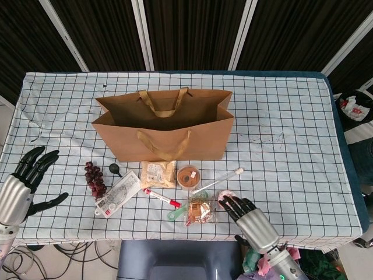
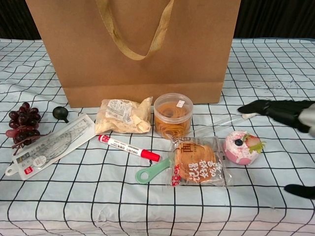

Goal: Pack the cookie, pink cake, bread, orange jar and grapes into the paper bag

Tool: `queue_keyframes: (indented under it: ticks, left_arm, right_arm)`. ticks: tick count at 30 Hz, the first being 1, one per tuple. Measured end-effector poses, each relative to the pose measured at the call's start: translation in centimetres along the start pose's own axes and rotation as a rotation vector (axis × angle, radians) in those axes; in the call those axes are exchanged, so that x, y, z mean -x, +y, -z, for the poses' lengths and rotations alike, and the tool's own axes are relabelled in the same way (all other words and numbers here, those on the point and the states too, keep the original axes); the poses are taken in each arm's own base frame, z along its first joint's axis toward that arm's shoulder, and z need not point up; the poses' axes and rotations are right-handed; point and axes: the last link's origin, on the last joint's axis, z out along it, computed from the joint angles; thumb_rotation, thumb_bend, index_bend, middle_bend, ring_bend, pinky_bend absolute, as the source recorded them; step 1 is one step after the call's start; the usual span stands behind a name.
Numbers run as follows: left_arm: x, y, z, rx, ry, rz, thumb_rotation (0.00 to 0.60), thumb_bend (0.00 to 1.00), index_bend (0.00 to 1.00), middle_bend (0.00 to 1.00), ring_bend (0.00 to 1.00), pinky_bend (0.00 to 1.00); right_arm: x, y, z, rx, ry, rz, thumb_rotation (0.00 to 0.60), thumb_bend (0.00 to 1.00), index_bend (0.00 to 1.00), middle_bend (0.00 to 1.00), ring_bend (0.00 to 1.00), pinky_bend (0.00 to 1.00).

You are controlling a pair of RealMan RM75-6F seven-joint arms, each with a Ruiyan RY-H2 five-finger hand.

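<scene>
Head view shows the brown paper bag with flat ribbon handles [image 1: 169, 135] standing upright and open-mouthed near the middle of the white black-gridded tablecloth [image 1: 280, 116], with all the task items lying outside it along its near side. The bunch of dark red grapes [image 1: 94, 178] lies at the left, next to a small dark round knob [image 1: 115, 169] and a clear packaged ruler set [image 1: 118, 193]. Just in front of the bag sit the wrapped tan bread [image 1: 157, 173] and the clear round jar with orange contents [image 1: 187, 176]; a red-capped white marker [image 1: 161, 198] lies just in front of the bread, and a thin clear tube with a pale stopper [image 1: 224, 177] slants away to the jar's right. Nearer the table edge lies the cookie in clear printed wrap [image 1: 200, 211], overlapping a mint-green looped handle [image 1: 175, 213], and beside it the pink cake topped with a strawberry [image 1: 227, 198]. The right hand [image 1: 247, 216] reaches in low, fingers spread and holding nothing, its fingertips [image 2: 248, 108] hovering over the cake. The left hand [image 1: 23, 181] hovers above the table's left part, well apart from the grapes, fingers extended and empty.
</scene>
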Motion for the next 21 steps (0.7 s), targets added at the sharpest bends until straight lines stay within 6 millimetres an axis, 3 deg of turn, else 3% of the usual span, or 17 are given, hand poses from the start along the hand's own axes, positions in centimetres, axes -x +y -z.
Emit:
queue_keyframes:
  ticks: [4,13,17,21]
  left_arm:
    - [0.5,-1.0,1.0,-0.049,0.009,0.036,0.600,0.12,0.10,0.12,0.00,0.09]
    - [0.7,-1.7,1.3,-0.087,0.007,0.016,0.600,0.12,0.10,0.11,0.00,0.09]
    - [0.8,-1.7,1.3,-0.095,0.008,0.008,0.600,0.12,0.10,0.11,0.00,0.09]
    - [0.9,-1.9,1.3,-0.109,0.005,0.005,0.600,0.12,0.10,0.11,0.00,0.09]
  right_arm:
    - [1.3,-1.5,-2.2,-0.059,-0.045,-0.018,0.600,0.13,0.08,0.06,0.11,0.20]
    - [3.7,-2.6,-7.6,-0.078,-0.083,-0.018,0.600,0.12,0.08,0.06,0.11,0.20]
    - [4.1,-2.9,-8.9,-0.070,-0.071,-0.016,0.600,0.12,0.08,0.08,0.12,0.20]
    - [4.5,-3.1,-10.0,-0.061,-0.072,-0.016,0.600,0.14,0.11,0.16,0.18,0.20]
